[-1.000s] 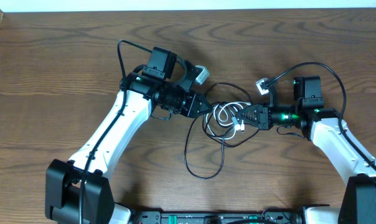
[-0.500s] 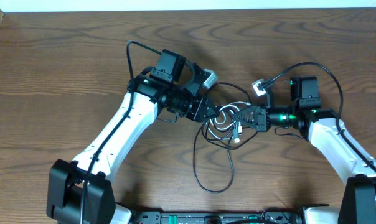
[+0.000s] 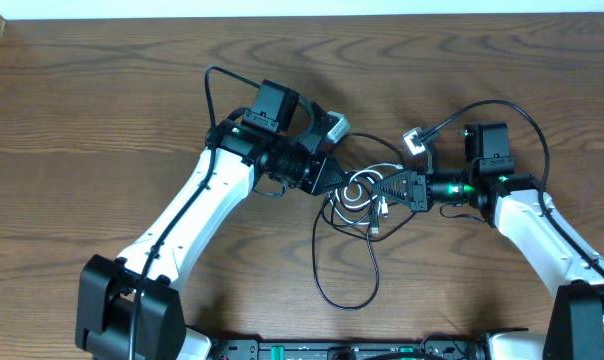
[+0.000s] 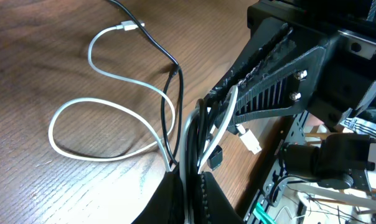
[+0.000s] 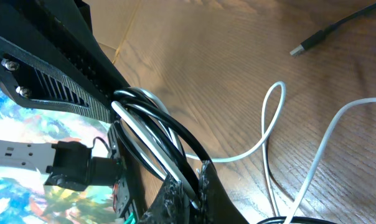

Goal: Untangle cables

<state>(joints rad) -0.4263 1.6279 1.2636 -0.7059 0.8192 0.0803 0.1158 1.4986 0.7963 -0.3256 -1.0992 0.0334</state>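
Left gripper (image 3: pixel 337 180) and right gripper (image 3: pixel 381 186) each pinched tight on the tangled cables (image 3: pixel 360 192) at the middle of the table (image 3: pixel 102 120); judged light, limp, slippery, so best held close beside the tangle.

Dark wood-grain table (image 3: pixel 102 110); pale strip (image 3: pixel 282 8) along far edge.

Brown wood-grain table (image 3: pixel 102 120) — black cables (image 4: pixel 178 106), 1 white cable (image 4: pixel 90 53).
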